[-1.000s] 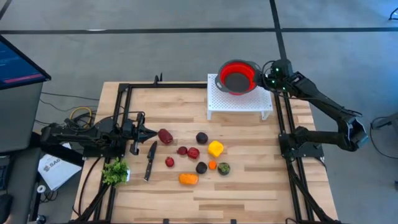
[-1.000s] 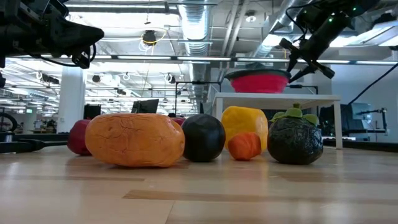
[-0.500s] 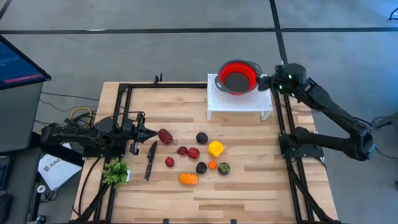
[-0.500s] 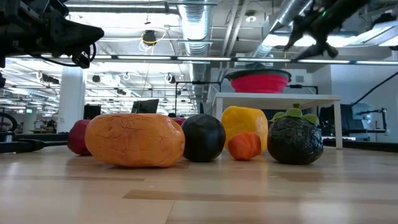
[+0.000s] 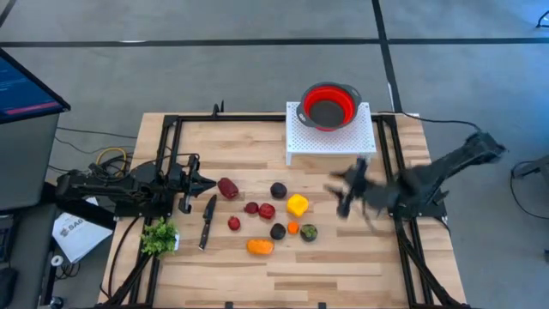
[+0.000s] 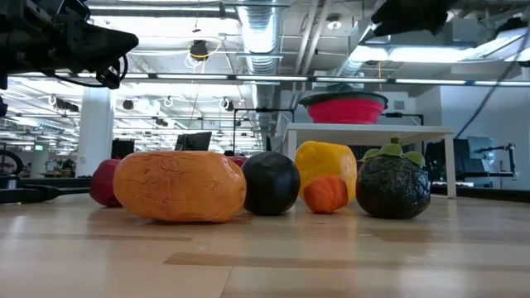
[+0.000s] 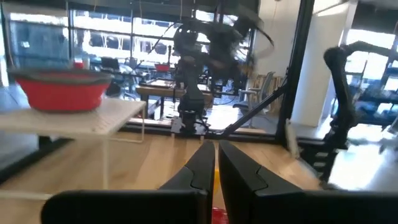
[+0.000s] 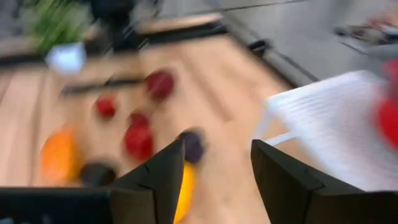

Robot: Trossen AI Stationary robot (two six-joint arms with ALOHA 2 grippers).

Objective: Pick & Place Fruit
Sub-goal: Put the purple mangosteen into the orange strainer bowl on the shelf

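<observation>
Fruit: small rounded toy pieces lying loose in a cluster at the middle of the wooden surface (image 5: 343,257).
Red pieces: a larger dark red one (image 5: 227,188) at the cluster's left end, nearest the left hand; two red ones side by side (image 5: 259,209); a small red one (image 5: 234,223) beside the knife.
Dark pieces: a near-black ball (image 5: 279,190) and another (image 5: 278,231) lower down; a dark round one with a green cap (image 5: 308,232).
Bright pieces: a blocky yellow one (image 5: 297,205); a tiny orange ball (image 5: 292,228); a long orange one with a wrinkled skin (image 5: 260,247) nearest the front edge.
Left hand (image 5: 208,181): fingers pressed together, empty, raised at the surface's left side, pointing at the dark red piece.
Right hand (image 5: 343,190): blurred above the surface to the right of the fruit; its fingers (image 8: 283,180) stand apart with nothing between them, as far as the blur allows.
Red bowl (image 5: 327,106): on the white perforated stand (image 5: 358,136) at the back.
Knife (image 5: 207,221): black-handled, beside the leafy green bunch (image 5: 159,236).
</observation>
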